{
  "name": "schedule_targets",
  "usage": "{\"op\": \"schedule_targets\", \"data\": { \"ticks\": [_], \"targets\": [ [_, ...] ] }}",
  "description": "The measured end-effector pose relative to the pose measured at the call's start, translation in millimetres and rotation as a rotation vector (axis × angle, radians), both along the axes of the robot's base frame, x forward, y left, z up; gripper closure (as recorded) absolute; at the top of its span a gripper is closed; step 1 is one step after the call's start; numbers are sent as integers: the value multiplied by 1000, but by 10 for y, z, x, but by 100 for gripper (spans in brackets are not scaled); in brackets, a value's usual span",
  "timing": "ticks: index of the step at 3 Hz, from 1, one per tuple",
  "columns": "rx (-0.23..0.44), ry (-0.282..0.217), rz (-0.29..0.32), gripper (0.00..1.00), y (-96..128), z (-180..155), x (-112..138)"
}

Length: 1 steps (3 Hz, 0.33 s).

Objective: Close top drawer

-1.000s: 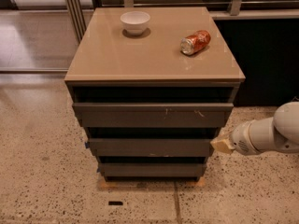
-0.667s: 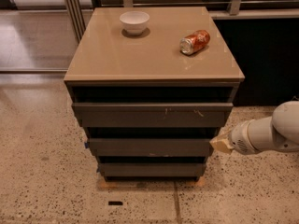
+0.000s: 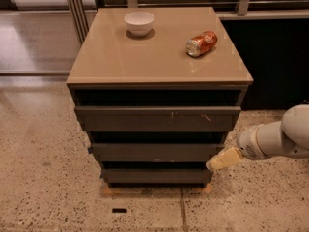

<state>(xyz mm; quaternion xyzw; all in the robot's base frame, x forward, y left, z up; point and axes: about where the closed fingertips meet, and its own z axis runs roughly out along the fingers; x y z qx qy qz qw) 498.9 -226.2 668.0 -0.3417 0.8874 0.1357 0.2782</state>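
Note:
The top drawer (image 3: 157,118) is the widest dark grey-brown front under the tan cabinet top, with small pale scuffs right of centre. It stands out a little from the cabinet body, with a dark gap above it. My gripper (image 3: 223,160) comes in from the right on a white arm. Its pale tip is low, by the right end of the middle drawer front (image 3: 157,152), below and right of the top drawer and apart from it.
A white bowl (image 3: 139,22) and a crushed orange can (image 3: 202,43) on its side lie on the cabinet top (image 3: 120,57). A lowest drawer front (image 3: 157,176) sits near the speckled floor. A dark wall panel stands right of the cabinet, a metal rail behind.

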Motion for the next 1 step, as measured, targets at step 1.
{"op": "schedule_targets", "data": {
  "ticks": [1],
  "targets": [
    [0, 0, 0, 0, 0, 0, 0]
  ]
}}
